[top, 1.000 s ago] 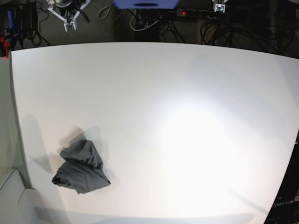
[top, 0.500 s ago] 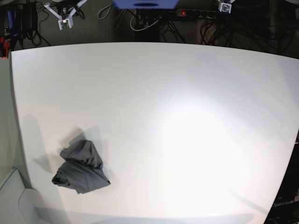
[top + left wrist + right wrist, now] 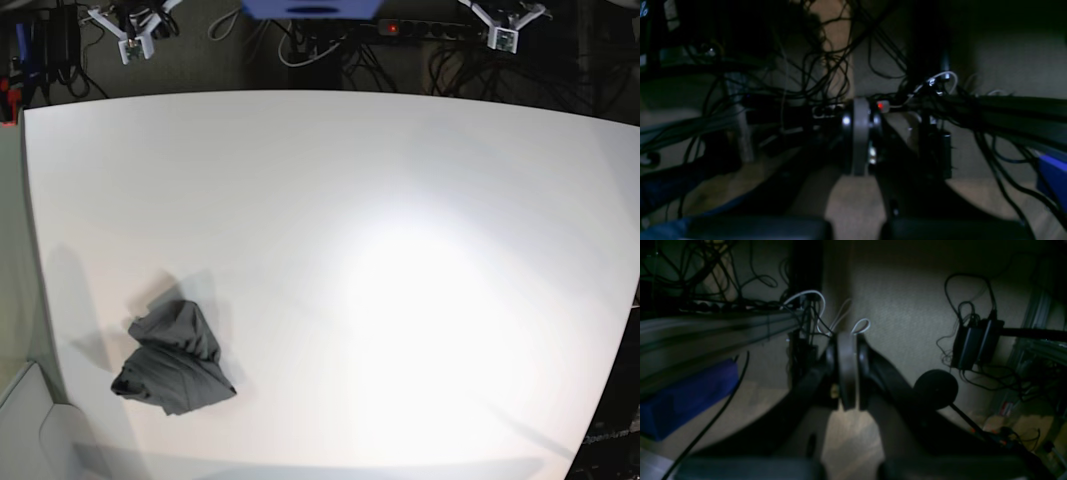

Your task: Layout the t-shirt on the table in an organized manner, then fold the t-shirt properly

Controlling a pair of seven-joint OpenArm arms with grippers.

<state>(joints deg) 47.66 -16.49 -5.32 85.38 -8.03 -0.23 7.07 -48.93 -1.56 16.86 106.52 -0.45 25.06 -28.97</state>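
The t-shirt (image 3: 172, 362) lies as a crumpled dark grey heap near the front left corner of the white table (image 3: 380, 250). Neither gripper is near it; both hang beyond the table's far edge, over the floor. My right gripper (image 3: 128, 48) is at the top left of the base view and my left gripper (image 3: 503, 38) at the top right. In the left wrist view the left gripper (image 3: 859, 110) is shut, its pads pressed together with nothing between them. In the right wrist view the right gripper (image 3: 846, 343) is shut and empty too. Both wrist views show dark floor and cables.
Behind the table's far edge are tangled cables, a power strip with a red light (image 3: 391, 28) and a blue object (image 3: 312, 8). A grey surface (image 3: 22, 420) borders the table at the front left. The table's right edge curves inward towards the front.
The right gripper has drifted left along the far edge. The left gripper has moved right and come further into the base view. The t-shirt has not moved.
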